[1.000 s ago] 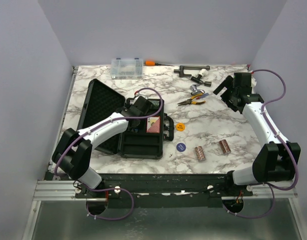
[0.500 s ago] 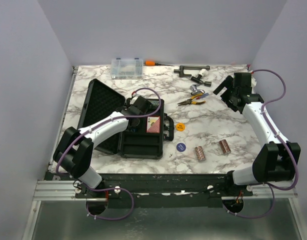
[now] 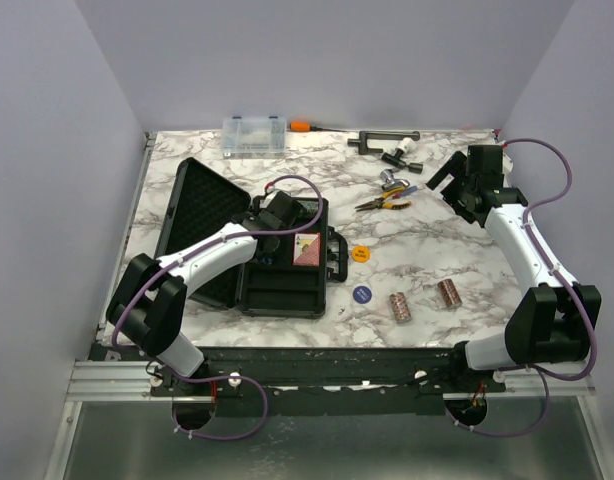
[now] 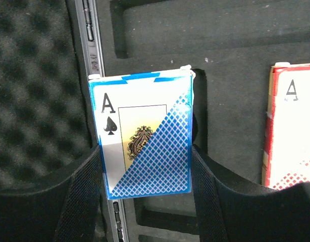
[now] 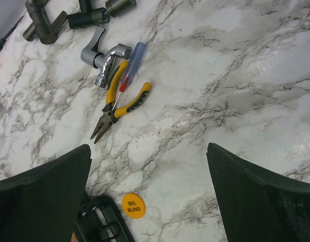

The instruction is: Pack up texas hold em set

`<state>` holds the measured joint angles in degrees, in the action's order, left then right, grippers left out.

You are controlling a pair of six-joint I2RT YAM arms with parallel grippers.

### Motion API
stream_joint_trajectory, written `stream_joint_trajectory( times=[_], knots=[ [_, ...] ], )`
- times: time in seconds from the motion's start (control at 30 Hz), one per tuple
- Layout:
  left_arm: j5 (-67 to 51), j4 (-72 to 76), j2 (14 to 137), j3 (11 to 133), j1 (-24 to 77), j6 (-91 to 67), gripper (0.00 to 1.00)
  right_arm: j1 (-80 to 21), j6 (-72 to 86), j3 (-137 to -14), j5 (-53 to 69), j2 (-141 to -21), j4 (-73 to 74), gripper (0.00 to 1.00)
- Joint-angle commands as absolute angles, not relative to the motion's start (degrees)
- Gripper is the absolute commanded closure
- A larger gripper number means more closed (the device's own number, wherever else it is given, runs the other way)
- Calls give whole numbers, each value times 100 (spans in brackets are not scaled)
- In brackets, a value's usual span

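Marble bench (image 3: 437, 240) carries the open case (image 3: 277, 290). Left jaws grasp the blue deck (image 4: 145, 146) over its foam, red deck (image 4: 291, 126) at their right. Right jaws are released, empty. Next, probably: lower the deck into its slot, then let go.

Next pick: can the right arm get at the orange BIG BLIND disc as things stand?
Probably yes: the right tool is open and empty, and the orange BIG BLIND disc lies uncovered on the marble table.

Cut off at right edge: red deck (image 4: 292, 126); cropped at bottom edge: case handle (image 5: 99, 200).
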<state>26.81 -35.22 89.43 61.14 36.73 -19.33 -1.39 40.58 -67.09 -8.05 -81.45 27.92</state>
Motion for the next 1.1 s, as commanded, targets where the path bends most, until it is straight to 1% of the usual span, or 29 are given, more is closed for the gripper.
stream_joint_trajectory(
  times=[0.0, 0.83, 1.07],
  knots=[
    [2214, -3429, 8935, 6300, 3760, -1977, 68, -123, 3984, -6619, -866, -8231, 2740, 0],
    [1717, -3298, 9026, 6202, 3942, -2158, 68, -125, 3982, -6609, -844, -8233, 2720, 0],
    [1677, -3158, 8956, 5949, 3936, -2271, 65, -123, 3983, -6613, -826, -8233, 2725, 0]
  ],
)
